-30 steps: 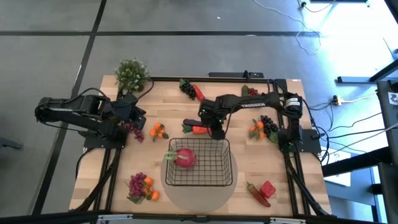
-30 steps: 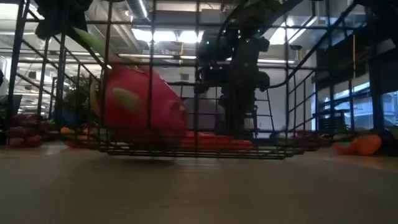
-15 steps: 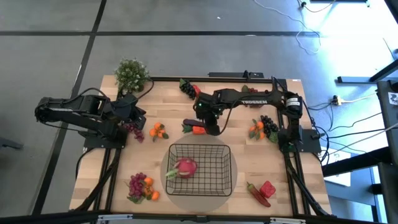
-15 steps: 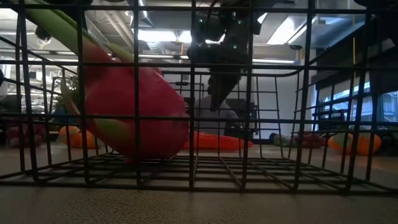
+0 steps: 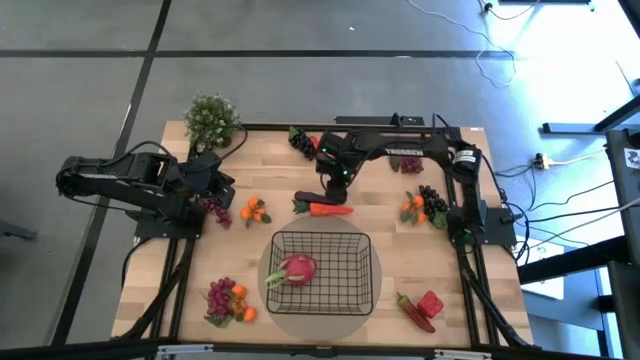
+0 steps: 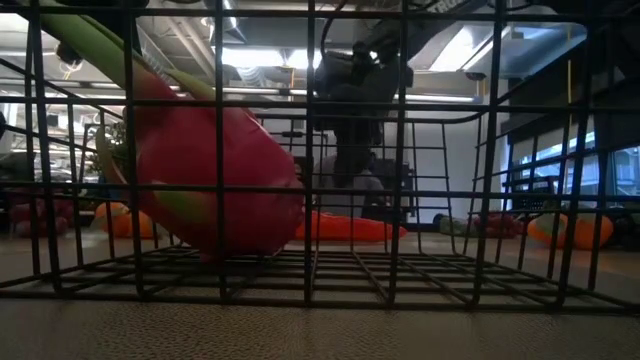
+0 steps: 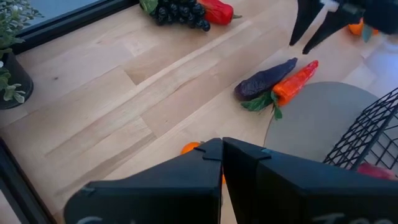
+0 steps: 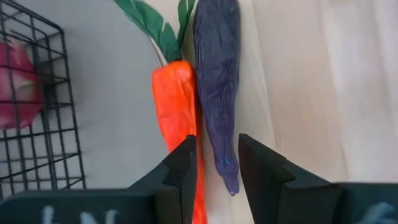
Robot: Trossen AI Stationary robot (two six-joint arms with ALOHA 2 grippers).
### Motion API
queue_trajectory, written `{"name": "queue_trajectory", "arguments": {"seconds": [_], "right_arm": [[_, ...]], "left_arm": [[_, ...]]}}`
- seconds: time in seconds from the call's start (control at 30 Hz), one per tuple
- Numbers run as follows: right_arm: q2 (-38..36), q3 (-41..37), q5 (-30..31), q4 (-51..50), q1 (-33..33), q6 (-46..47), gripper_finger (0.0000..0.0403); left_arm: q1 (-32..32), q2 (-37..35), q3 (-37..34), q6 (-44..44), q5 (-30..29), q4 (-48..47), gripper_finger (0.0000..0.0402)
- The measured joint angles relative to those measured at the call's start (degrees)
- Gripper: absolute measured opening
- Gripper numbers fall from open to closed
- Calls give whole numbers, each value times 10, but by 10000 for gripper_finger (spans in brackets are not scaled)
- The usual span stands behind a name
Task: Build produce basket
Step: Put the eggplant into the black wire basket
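On my screen the black wire basket (image 5: pixel 321 267) sits near the front middle of the tabletop (image 5: pixel 270 165), on a round grey mat (image 5: pixel 322 318). Only one piece of produce is in it so far, the pink dragon fruit (image 5: pixel 297 268), lying toward the basket's left side. In the low view it fills the left part of the cage.

My right pincer (image 5: pixel 337 188) hovers over the tabletop just behind the basket, right above the carrot (image 5: pixel 330 209) and the dark eggplant (image 8: pixel 217 81). Those two lie touching, side by side at the far edge of the mat. From the right wrist cam the fingers (image 8: pixel 180 168) are spread a little with nothing between them, and the eggplant's tip and the carrot show in the gap below.

The left pincer (image 7: pixel 222 152) is pressed together, empty, parked on the left side of the tabletop near a purple grape bunch (image 5: pixel 213 210) and some oranges (image 5: pixel 254 210).

Rest of the spread:
- black grapes and a red pepper (image 5: pixel 318 148) at the back
- black grapes (image 5: pixel 432 203) with oranges on the right
- red peppers (image 5: pixel 425 306) at the front right
- red grapes with oranges (image 5: pixel 228 298) at the front left
- the potted plant (image 5: pixel 211 119) at the back left corner
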Motion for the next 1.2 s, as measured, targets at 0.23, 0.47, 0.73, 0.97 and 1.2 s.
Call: {"name": "queue_trajectory", "arguments": {"seconds": [0.23,0.47,0.73,0.97,1.2], "right_arm": [[35,0,-1,9,0,-18,105],[58,0,4,13,2,-44,105],[81,0,-17,14,2,-48,105],[96,2,-22,18,4,-49,106],[96,2,4,35,16,-47,63]], "left_arm": [[0,0,0,0,0,0,0],[0,0,0,0,-1,0,0],[0,0,0,0,-5,0,0],[0,0,0,1,-5,0,0],[0,0,0,1,-5,0,0]]}}
